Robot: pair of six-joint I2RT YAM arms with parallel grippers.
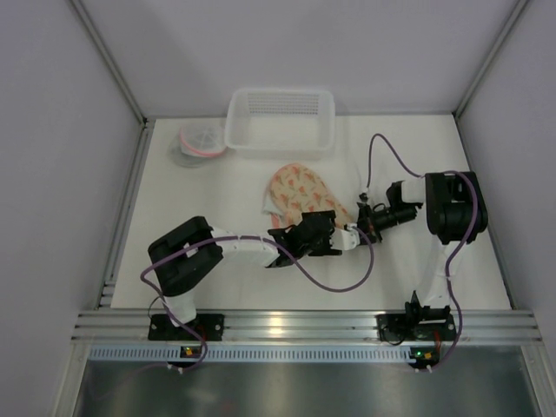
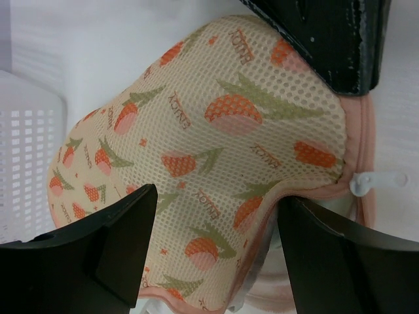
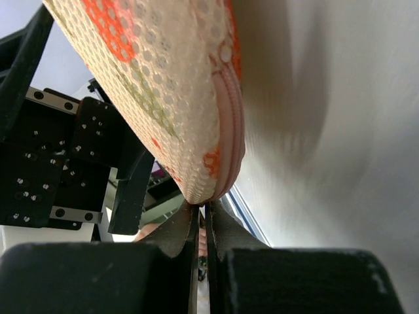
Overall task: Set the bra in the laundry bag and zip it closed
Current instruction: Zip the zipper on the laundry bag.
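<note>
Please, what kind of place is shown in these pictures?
Probably a robotics lab test cell: plain panels enclose a white table, and two robot arms on an aluminium rail handle a laundry bag.

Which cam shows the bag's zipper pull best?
Left wrist: the white zipper pull sits clear at the laundry bag edge. Right wrist shows only the zipper seam, pinched by the right gripper. Top external: too small to tell.

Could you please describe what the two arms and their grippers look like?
The left arm and right arm have bulky black joints and white links. A thin purple cable loops from each. The left gripper and right gripper have plain matte black fingers.
</note>
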